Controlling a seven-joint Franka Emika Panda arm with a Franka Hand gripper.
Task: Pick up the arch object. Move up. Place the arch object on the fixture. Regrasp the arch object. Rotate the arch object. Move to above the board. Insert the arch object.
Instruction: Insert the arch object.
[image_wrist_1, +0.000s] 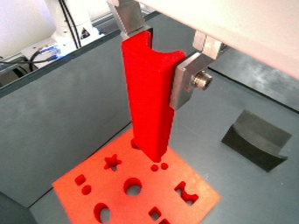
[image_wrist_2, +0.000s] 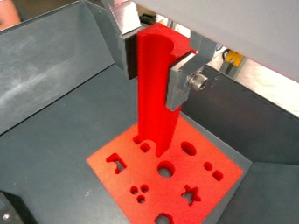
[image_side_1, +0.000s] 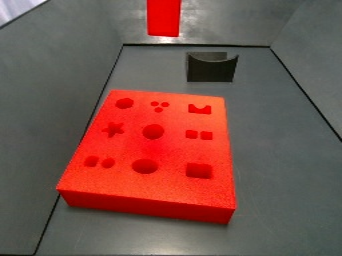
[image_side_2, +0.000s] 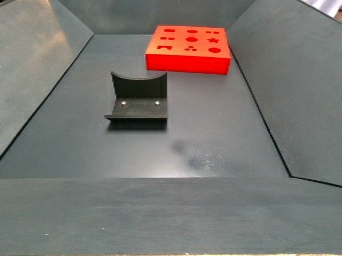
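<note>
Overhead: red bar held upright above the board

Clearly, the jaws are clenched on the red bar (image_wrist_1: 149, 96), one silver finger (image_wrist_1: 187, 80) pressed flat against its side in a wrist view and the matching finger (image_wrist_2: 183, 80) showing the same grip from the opposite wrist camera. The gripper (image_wrist_2: 159, 66) hangs high over the bin, with the bar (image_wrist_2: 158, 92) standing upright between its plates and pointing straight down.

Below the bar's lower end lies the board (image_wrist_1: 135, 184), a flat red slab cut with a star, circles, squares and an arch shape. Both wrist views place the bar's tip over the board's edge region, but whether it touches the surface cannot be told.

A side view shows only the bar's lower part (image_side_1: 163, 16) at the frame's top, well above the board (image_side_1: 154, 145) on the worktop (image_side_1: 287, 150). The fixture (image_side_1: 210, 66) sits empty just beyond the board; from the opposite side it (image_side_2: 138, 99) stands nearer the camera, apart from the board (image_side_2: 189, 49).
</note>
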